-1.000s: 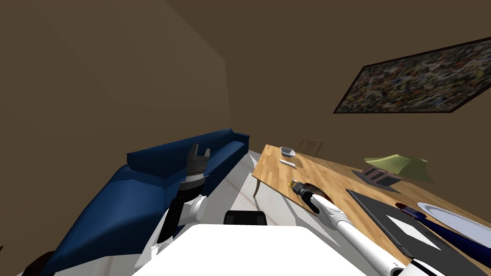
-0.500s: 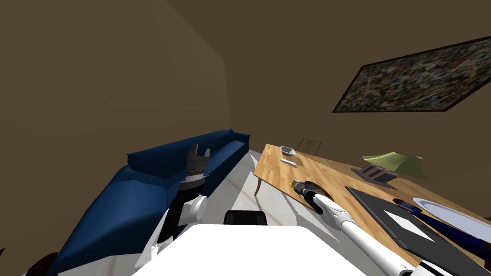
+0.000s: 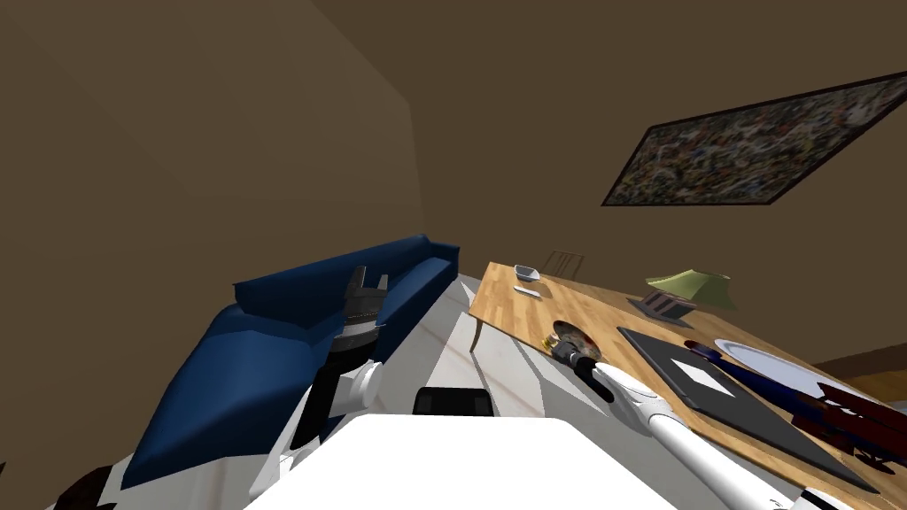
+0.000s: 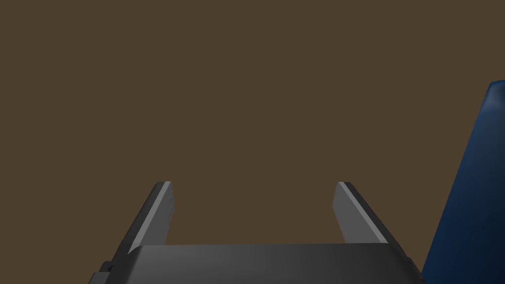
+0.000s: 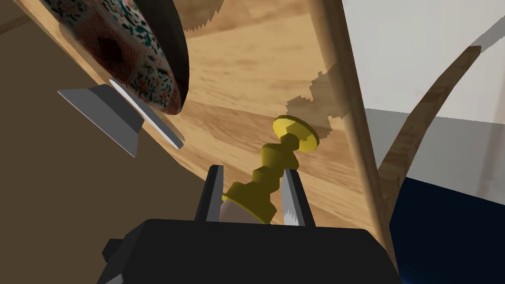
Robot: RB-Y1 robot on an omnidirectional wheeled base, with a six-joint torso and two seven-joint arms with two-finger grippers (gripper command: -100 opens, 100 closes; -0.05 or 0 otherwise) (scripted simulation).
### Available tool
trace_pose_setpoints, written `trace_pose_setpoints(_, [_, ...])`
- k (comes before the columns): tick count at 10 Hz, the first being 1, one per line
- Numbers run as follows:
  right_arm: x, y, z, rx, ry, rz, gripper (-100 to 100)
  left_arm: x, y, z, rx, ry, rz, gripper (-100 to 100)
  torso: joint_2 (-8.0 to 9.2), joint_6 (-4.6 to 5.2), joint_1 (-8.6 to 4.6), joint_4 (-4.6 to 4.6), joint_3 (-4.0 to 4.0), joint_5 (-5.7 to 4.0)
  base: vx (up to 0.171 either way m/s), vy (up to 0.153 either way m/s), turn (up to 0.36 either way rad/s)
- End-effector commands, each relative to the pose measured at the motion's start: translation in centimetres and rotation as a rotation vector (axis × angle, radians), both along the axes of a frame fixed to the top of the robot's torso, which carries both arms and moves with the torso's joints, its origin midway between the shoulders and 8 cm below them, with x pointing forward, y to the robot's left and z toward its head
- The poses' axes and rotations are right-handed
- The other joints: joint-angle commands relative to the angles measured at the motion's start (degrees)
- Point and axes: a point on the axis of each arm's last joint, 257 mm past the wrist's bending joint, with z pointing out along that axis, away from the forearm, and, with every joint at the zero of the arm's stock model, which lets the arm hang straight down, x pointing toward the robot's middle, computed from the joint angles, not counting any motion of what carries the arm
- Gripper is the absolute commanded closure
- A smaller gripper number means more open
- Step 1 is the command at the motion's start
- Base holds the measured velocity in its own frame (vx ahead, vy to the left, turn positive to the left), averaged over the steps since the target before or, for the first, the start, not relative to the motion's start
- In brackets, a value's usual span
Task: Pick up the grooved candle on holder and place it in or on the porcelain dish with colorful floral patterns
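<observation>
Right end effector (image 5: 253, 169) grips the yellow candle holder (image 5: 271, 158) just beside the floral dish (image 5: 148, 69) (over the tabletop (image 5: 236, 64)); left end effector (image 4: 253, 183) stands wide.

bare tabletop (image 5: 236, 74) beside dish (image 5: 143, 64)

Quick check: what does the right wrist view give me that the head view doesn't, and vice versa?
Right wrist view: the right gripper shut on the yellow candle holder, fingers pressing its sides, and the floral dish with its patterned wall close by. Head view: the left gripper raised beside the blue sofa, the green lamp farther along the wooden table. Both: right gripper, floral dish, wooden table.
</observation>
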Motion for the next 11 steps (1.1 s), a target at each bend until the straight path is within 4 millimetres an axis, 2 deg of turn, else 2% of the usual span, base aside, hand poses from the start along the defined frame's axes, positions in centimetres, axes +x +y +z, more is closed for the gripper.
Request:
trace_pose_setpoints(1, [-0.8,-0.9,0.4,0.020,0.006,-0.008,100,0.0,0.0,0.0,0.000,0.000,0.000,0,0.00,0.00,0.00,0.00,0.00,0.00,-0.163,0.084,-0.071])
trace_pose_setpoints(5, [-2.1,-3.4,1.7,0.054,0.014,-0.032,100,0.0,0.0,0.0,0.000,0.000,0.000,0,-0.14,-0.01,-0.15,0.01,-0.06,-0.02,-0.140,0.042,-0.059])
trace_pose_setpoints(7, [-2.2,-4.3,2.5,0.052,0.015,-0.035,100,0.0,0.0,0.0,0.000,0.000,0.000,0,-0.17,-0.01,-0.26,0.02,-0.06,-0.03,-0.082,0.004,-0.049])
trace_pose_setpoints(8, [-2.0,-4.9,3.4,0.040,0.013,-0.026,100,0.0,0.0,0.0,0.000,0.000,0.000,0,-0.40,-0.08,-0.32,0.01,-0.17,-0.02,0.002,-0.063,0.007])
trace_pose_setpoints(11, [-1.0,-5.9,5.8,0.004,0.001,0.010,100,0.0,0.0,0.0,0.001,0.000,0.000,0,-1.24,-0.23,-0.82,-0.12,-0.63,-0.08,0.116,-0.148,0.038])
